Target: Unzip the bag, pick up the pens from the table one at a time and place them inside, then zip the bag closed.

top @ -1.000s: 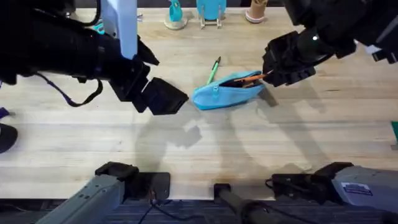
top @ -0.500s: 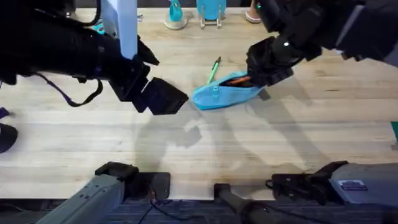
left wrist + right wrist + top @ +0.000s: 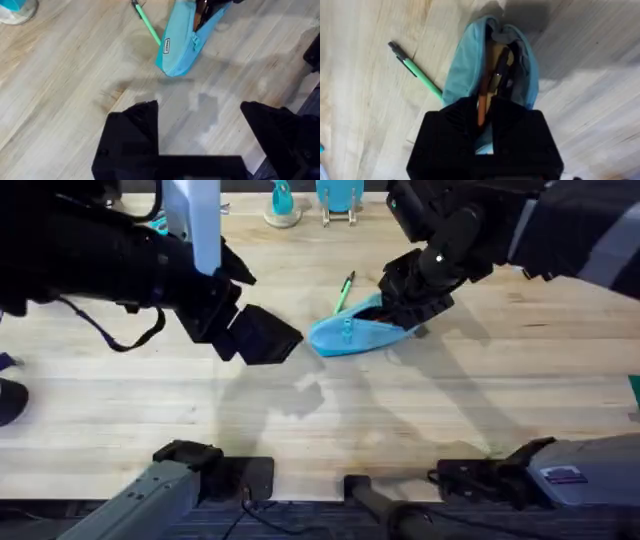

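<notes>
The light blue bag (image 3: pixel 350 335) lies mid-table with its zipper open (image 3: pixel 507 55). My right gripper (image 3: pixel 408 298) hovers over the bag's right end, starting to open and let go of the orange pen (image 3: pixel 481 107). The pen's dark tip (image 3: pixel 501 67) points into the opening. Behind the bag, the green pen (image 3: pixel 344 292) lies on the wooden table (image 3: pixel 330 420); it also shows beside the bag (image 3: pixel 420 74). My left gripper (image 3: pixel 265 335) hangs open just left of the bag, holding nothing. Its two fingers (image 3: pixel 132 135) stand wide apart, with the bag (image 3: pixel 180 45) and the green pen (image 3: pixel 148 26) ahead.
Along the table's far edge stand a teal item on a round base (image 3: pixel 283 205) and a blue holder on legs (image 3: pixel 340 200). The left arm's bulk covers the far left. Bare wood lies in front of the bag.
My right gripper has moved left over the bag's right end, carrying the orange pen further into the opening. The left arm and the green pen have stayed still.
</notes>
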